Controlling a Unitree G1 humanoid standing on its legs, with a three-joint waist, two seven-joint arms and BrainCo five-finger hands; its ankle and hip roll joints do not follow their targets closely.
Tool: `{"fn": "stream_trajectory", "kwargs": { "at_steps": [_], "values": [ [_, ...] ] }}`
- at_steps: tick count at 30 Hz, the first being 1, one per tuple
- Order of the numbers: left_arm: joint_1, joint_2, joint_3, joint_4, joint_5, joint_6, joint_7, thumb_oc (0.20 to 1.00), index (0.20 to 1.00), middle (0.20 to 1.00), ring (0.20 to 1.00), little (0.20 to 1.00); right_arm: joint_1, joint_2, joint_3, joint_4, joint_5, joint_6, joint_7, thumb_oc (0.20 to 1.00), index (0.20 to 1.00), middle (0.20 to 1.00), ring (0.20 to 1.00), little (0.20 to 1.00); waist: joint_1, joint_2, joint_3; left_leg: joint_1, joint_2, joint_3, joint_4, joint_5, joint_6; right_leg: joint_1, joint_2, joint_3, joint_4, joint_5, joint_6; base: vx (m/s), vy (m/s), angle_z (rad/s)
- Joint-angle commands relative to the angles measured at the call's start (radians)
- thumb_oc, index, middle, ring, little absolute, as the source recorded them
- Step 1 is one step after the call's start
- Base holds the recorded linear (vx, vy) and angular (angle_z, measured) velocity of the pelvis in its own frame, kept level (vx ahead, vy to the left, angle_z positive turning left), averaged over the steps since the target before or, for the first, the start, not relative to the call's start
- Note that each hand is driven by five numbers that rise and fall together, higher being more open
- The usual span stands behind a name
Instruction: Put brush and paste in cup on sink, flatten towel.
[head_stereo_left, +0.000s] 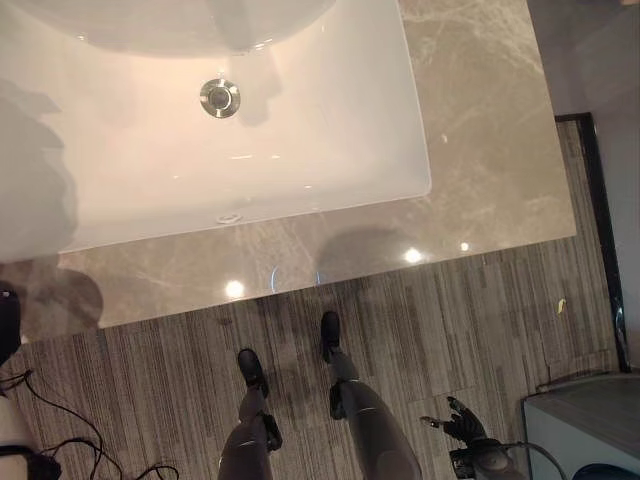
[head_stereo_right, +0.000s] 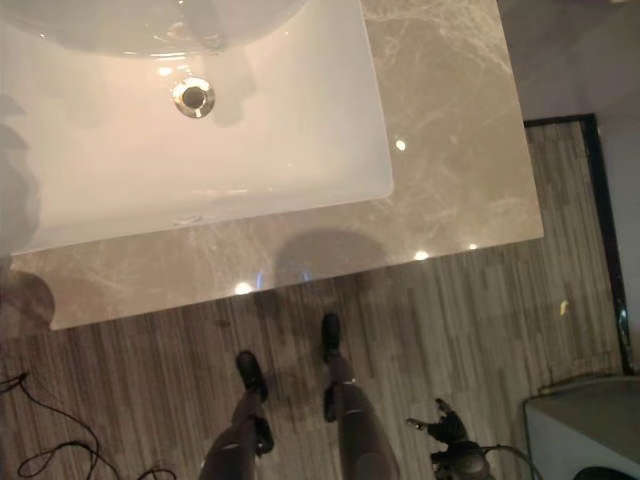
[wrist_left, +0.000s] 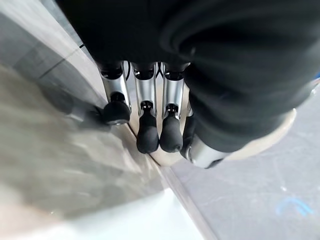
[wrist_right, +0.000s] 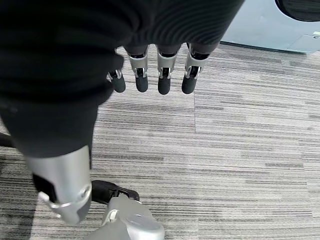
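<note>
Seen from above, a white rectangular ceramic sink with a round chrome drain sits in a glossy beige marble surface. Striped grey carpet floor lies below it. The brush, paste, cup and towel cannot be placed from these views. The right hand hangs low over the carpet, fingers straight and relaxed, holding nothing. The left hand has curled fingers, also empty, near a pale rounded object. Judging ahead: brush and paste are light and slick, best pinched mid-length; the towel is soft, for pressing flat.
</note>
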Motion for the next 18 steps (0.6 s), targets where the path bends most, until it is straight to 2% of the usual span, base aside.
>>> {"fn": "stream_trajectory", "kwargs": {
  "at_steps": [1,2,4,5,8,9,11,12,14,17,18],
  "values": [
    [-0.003,-0.015,0.014,0.02,0.025,0.001,0.018,0.2,0.2,0.2,0.2,0.2,0.025,-0.023,-0.021,0.009,0.027,-0.012,-0.024,1.0,1.0,1.0,1.0,1.0,-0.015,0.041,0.024,0.011,0.012,-0.061,0.001,-0.005,0.004,0.108,-0.019,0.092,-0.002,-0.004,0.145,-0.08,-0.01,0.0],
    [0.07,-0.045,0.048,-0.103,0.043,-0.029,0.048,0.2,0.2,0.2,0.2,0.2,0.024,-0.013,-0.025,0.009,0.021,-0.012,-0.033,1.0,1.0,1.0,1.0,1.0,-0.009,0.033,0.031,0.009,0.004,-0.053,0.001,0.024,0.012,0.11,-0.025,0.082,-0.002,0.011,0.136,-0.08,-0.016,0.0],
    [0.133,-0.057,0.088,-0.164,0.043,-0.038,0.058,0.2,0.2,0.2,0.2,0.2,0.027,-0.014,-0.026,0.007,0.016,-0.011,-0.035,1.0,1.0,1.0,1.0,1.0,-0.007,0.037,0.032,0.018,0.001,-0.055,0.001,0.022,0.013,0.121,-0.026,0.08,-0.002,0.008,0.136,-0.02,-0.001,0.0],
    [0.261,-0.075,0.154,-0.342,0.077,-0.072,0.084,0.2,0.2,0.2,0.2,0.2,0.029,-0.004,-0.04,0.01,0.005,-0.007,-0.039,1.0,1.0,1.0,1.0,1.0,0.007,0.033,0.034,0.043,-0.006,-0.062,0.001,0.015,0.015,0.149,-0.029,0.071,-0.002,0.0,0.135,0.06,0.013,0.02],
    [0.544,-0.127,0.324,-0.59,0.122,-0.098,0.103,0.2,0.2,0.2,0.2,0.2,0.047,-0.003,-0.064,0.012,-0.008,-0.002,-0.037,1.0,1.0,1.0,1.0,1.0,0.016,0.028,0.03,0.121,-0.013,-0.056,0.001,-0.019,0.025,0.224,-0.031,0.069,-0.002,-0.013,0.124,0.09,0.031,0.02],
    [0.654,-0.154,0.393,-0.667,0.126,-0.115,0.095,0.2,0.2,0.2,0.2,0.2,0.058,0.0,-0.079,0.021,-0.019,0.003,-0.038,1.0,1.0,1.0,1.0,1.0,0.023,0.023,0.032,0.16,-0.016,-0.051,0.001,-0.03,0.027,0.255,-0.032,0.07,0.002,-0.018,0.121,0.07,0.044,0.07],
    [0.725,-0.183,0.435,-0.727,0.123,-0.127,0.093,0.2,0.2,0.2,0.2,0.2,0.065,0.007,-0.094,0.027,-0.028,0.006,-0.034,1.0,1.0,1.0,1.0,1.0,0.03,0.02,0.031,0.19,-0.019,-0.048,0.001,-0.04,0.031,0.277,-0.033,0.068,0.017,-0.027,0.119,0.11,0.067,0.04],
    [0.9,-0.247,0.533,-0.857,0.169,-0.146,0.087,0.2,0.2,0.2,0.2,0.2,0.075,0.014,-0.121,0.046,-0.043,0.013,-0.03,1.0,1.0,1.0,1.0,1.0,0.044,0.016,0.033,0.259,-0.015,-0.039,0.001,-0.059,0.038,0.316,-0.032,0.073,0.067,-0.061,0.115,0.18,0.104,0.01],
    [0.98,-0.284,0.566,-0.916,0.178,-0.149,0.072,0.2,0.2,0.2,0.2,0.2,0.077,0.009,-0.126,0.058,-0.054,0.015,-0.023,1.0,1.0,1.0,1.0,1.0,0.048,0.016,0.034,0.294,-0.015,-0.038,0.001,-0.067,0.042,0.341,-0.033,0.076,0.084,-0.072,0.115,0.13,0.077,-0.05],
    [1.255,-0.374,0.674,-1.097,0.263,-0.168,-0.011,0.2,0.2,0.2,0.2,0.2,0.09,0.014,-0.181,0.133,-0.1,0.025,0.0,1.0,1.0,1.0,1.0,1.0,0.08,0.014,-0.009,0.407,-0.038,-0.039,0.001,-0.103,0.067,0.455,-0.051,0.064,0.093,-0.08,0.122,0.12,0.116,0.16],
    [1.258,-0.375,0.677,-1.099,0.264,-0.167,-0.012,0.2,0.2,0.2,0.2,0.2,0.09,0.014,-0.179,0.133,-0.1,0.024,0.0,1.0,1.0,1.0,1.0,1.0,0.079,0.014,-0.01,0.405,-0.039,-0.038,0.001,-0.099,0.067,0.453,-0.052,0.065,0.091,-0.076,0.122,0.1,0.093,0.11]
  ]
}}
